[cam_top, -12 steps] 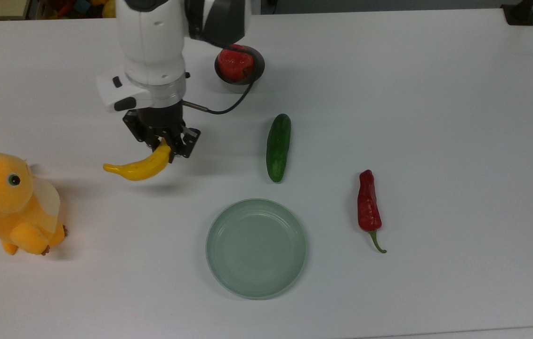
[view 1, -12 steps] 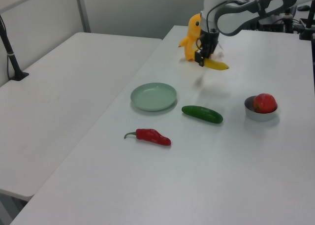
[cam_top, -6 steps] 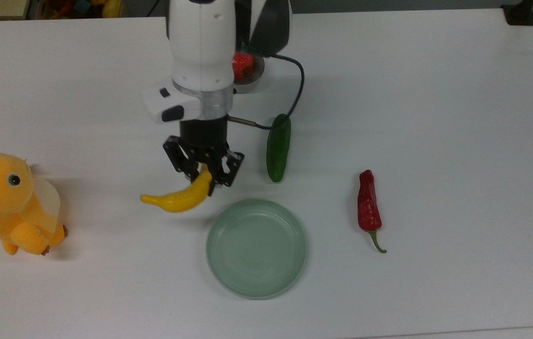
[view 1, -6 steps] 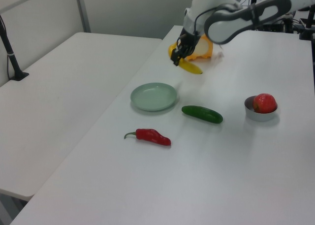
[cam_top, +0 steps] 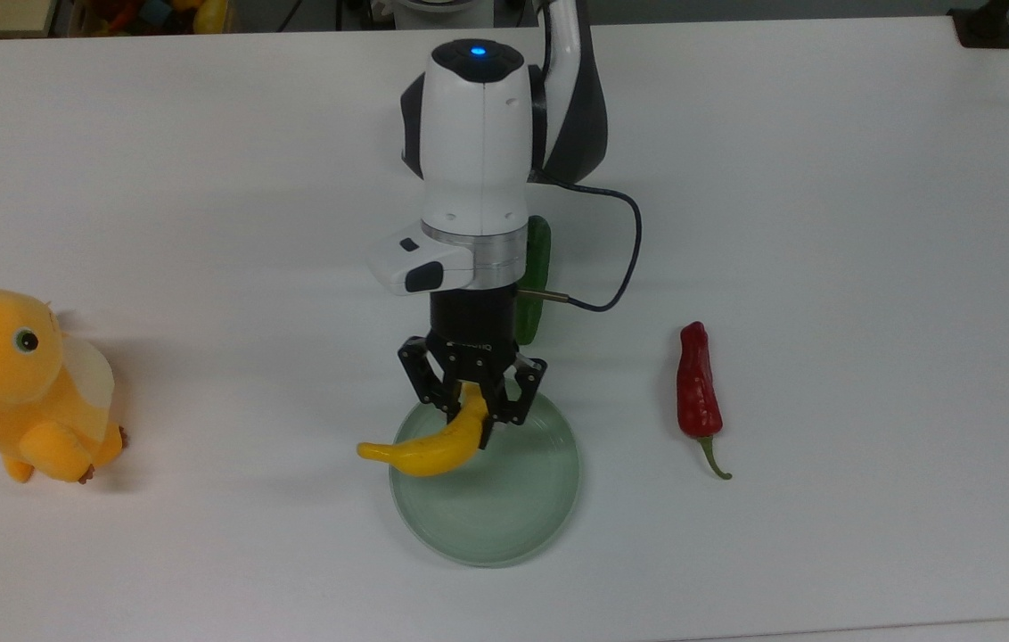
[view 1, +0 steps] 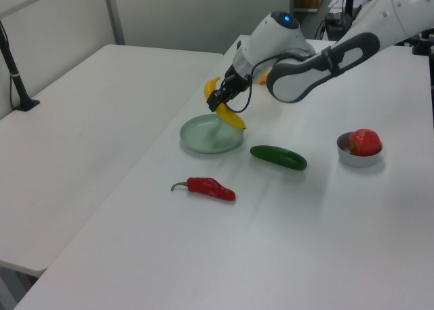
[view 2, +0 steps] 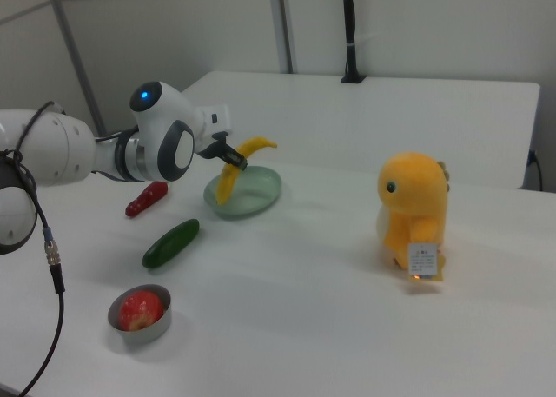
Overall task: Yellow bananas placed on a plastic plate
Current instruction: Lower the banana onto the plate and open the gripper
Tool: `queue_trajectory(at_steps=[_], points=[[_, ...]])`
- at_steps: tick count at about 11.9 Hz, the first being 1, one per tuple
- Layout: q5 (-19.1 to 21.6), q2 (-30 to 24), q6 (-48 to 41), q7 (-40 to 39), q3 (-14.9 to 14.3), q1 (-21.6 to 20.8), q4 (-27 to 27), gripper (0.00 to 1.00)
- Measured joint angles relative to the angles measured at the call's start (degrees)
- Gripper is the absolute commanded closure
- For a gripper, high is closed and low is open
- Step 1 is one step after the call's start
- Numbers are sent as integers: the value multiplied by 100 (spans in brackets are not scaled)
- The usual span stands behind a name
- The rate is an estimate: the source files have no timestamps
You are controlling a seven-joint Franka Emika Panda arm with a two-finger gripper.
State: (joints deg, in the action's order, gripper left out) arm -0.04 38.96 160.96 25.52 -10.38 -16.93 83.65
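White table (cam_top: 825, 178); second white table (view 1: 81, 106) alongside; pale panelled wall (view 2: 417, 23) behind

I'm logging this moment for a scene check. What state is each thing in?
Banana: held in the air over the plate's edge, tilted.
End effector: shut on the banana.
Plate: on the table, nothing resting in it.
Cucumber: lying flat.
Chili: lying flat.
Bowl: upright, holding a red fruit.
Plush toy: standing upright.
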Motion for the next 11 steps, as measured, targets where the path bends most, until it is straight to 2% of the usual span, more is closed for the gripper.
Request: queue_trajectory(at_steps=[1,2,3,4,5,11], points=[[0,39,138,6,77,-4,-23,78],[0,51,175,14,134,-5,-38,70],[0,51,176,22,157,-7,-48,57],[0,51,176,27,157,-6,-53,18],[0,51,176,34,157,-2,-53,0],[2,52,177,50,155,25,-72,0]])
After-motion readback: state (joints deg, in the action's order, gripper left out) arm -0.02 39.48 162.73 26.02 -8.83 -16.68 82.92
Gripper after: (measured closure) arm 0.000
